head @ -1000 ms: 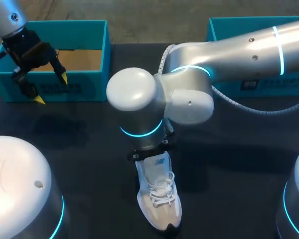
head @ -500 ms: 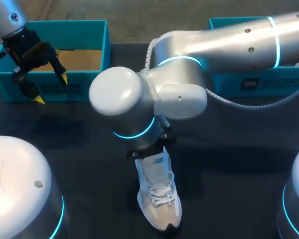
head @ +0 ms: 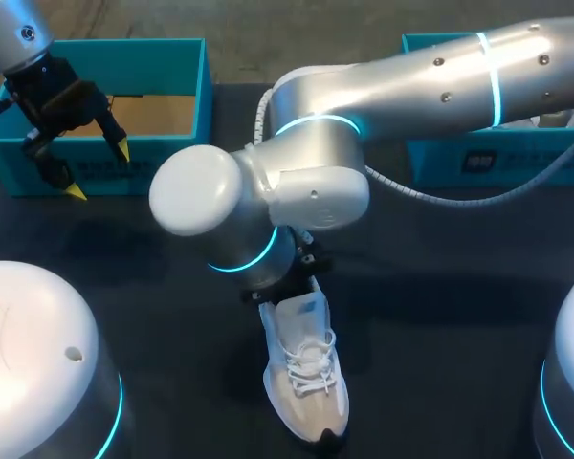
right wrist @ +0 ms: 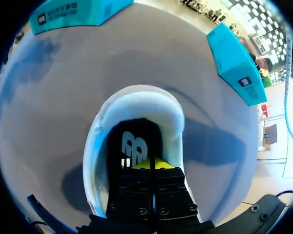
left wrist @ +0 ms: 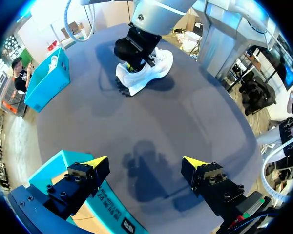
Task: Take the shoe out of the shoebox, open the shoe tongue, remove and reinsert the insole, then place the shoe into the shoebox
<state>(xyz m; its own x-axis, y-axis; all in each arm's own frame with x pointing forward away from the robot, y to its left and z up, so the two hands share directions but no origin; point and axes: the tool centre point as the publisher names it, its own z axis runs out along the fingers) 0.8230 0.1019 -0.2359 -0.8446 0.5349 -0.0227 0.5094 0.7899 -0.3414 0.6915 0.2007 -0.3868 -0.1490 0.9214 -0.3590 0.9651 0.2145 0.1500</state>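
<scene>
A white laced shoe (head: 306, 382) stands on the dark table, toe toward the near edge. My right arm (head: 297, 191) reaches in over its heel, and the wrist hides the gripper in the head view. In the right wrist view my right gripper (right wrist: 146, 165) is shut, its yellow tips down inside the shoe's collar (right wrist: 136, 102) at the black insole (right wrist: 134, 139). Whether it pinches the insole I cannot tell. My left gripper (head: 98, 170) hangs open and empty at the front wall of the teal shoebox (head: 105, 105). From the left wrist, the left gripper (left wrist: 145, 163) faces the shoe (left wrist: 144, 73) far ahead.
A second teal box (head: 497, 143) stands at the back right, partly under my right arm. The left shoebox is open, with a brown floor showing. Two white robot bases (head: 38, 363) fill the near corners. Bare table (head: 440, 316) lies right of the shoe.
My right arm's wrist and elbow have swung to the left above the shoe. The shoe and my left arm have stayed where they were.
</scene>
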